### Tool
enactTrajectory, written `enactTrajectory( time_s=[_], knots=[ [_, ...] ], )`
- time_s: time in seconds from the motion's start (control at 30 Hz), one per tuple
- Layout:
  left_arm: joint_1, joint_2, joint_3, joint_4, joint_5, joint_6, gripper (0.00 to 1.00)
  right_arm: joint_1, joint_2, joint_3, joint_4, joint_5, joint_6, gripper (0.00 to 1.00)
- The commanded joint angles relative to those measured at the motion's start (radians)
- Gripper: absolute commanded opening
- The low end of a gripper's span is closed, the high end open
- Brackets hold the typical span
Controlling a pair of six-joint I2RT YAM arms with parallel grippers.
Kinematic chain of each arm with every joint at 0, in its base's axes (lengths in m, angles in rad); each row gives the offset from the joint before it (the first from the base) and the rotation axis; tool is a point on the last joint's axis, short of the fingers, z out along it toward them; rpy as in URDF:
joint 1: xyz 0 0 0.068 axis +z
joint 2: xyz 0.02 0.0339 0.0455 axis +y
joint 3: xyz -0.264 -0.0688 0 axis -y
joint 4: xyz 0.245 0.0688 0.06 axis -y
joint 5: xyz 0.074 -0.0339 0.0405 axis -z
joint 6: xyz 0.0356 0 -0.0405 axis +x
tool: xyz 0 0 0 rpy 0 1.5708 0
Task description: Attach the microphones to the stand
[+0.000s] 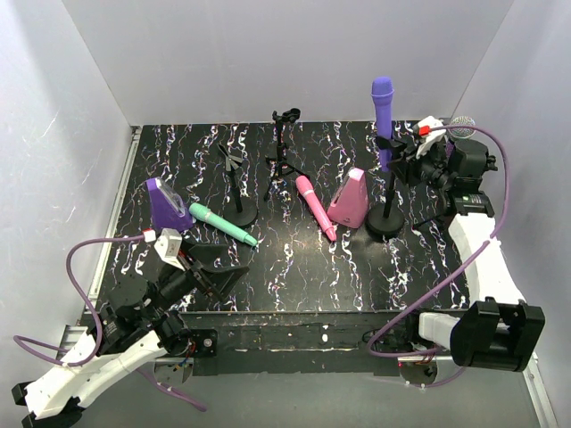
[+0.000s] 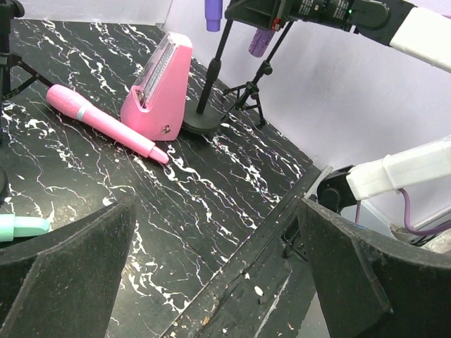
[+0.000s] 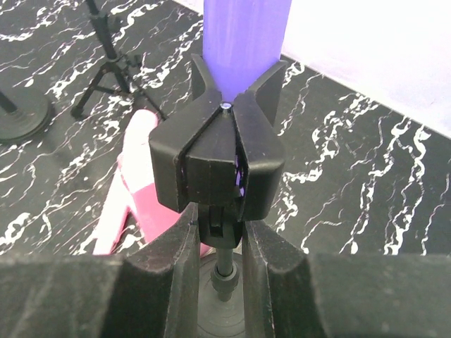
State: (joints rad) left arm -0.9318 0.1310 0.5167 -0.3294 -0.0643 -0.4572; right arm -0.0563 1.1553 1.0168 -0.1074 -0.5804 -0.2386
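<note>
Starting with the top view, confirm that the plain purple microphone (image 1: 382, 105) stands upright in the clip (image 1: 385, 143) of the right-hand stand (image 1: 385, 221), just beside the pink wedge block (image 1: 350, 201). The pink microphone (image 1: 315, 207) and the mint green microphone (image 1: 221, 225) lie flat on the table (image 1: 294, 276). The silver mesh head of the glittery purple microphone (image 1: 461, 126) shows behind the right arm; you cannot tell what supports it.

In the left wrist view, note that the left gripper (image 2: 218, 282) has its fingers spread wide, nothing between them, over the table's near edge.

In the right wrist view, verify that the right gripper (image 3: 222, 257) is clamped on the stand's stem directly below the clip, which holds the purple handle.
</note>
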Motion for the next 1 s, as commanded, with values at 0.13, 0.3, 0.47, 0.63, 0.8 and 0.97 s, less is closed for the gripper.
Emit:
enactTrajectory(
  time_s=[0.13, 0.3, 0.47, 0.63, 0.8, 0.97],
  knots=[
    [-0.002, 0.038, 0.022, -0.016, -0.008, 0.014, 0.98, 0.01, 0.07, 0.048, 0.393, 0.017, 0.03, 0.03],
    [-0.002, 0.044, 0.013, 0.003, -0.011, 0.012, 0.98, 0.009, 0.064, -0.03, 0.446, 0.008, 0.03, 0.08],
    [-0.002, 0.047, 0.008, 0.01, -0.008, 0.017, 0.98, 0.009, 0.014, -0.13, 0.456, 0.008, 0.015, 0.12],
    [-0.002, 0.041, 0.003, 0.01, -0.002, 0.017, 0.98, 0.007, -0.023, -0.175, 0.425, 0.037, 0.007, 0.25],
    [-0.002, 0.01, 0.003, -0.005, -0.005, 0.008, 0.98, 0.006, -0.065, -0.182, 0.356, 0.056, 0.007, 0.42],
    [-0.002, -0.025, 0.006, -0.031, -0.011, 0.003, 0.98, -0.011, -0.111, -0.196, 0.279, 0.06, 0.01, 0.53]
  ],
)
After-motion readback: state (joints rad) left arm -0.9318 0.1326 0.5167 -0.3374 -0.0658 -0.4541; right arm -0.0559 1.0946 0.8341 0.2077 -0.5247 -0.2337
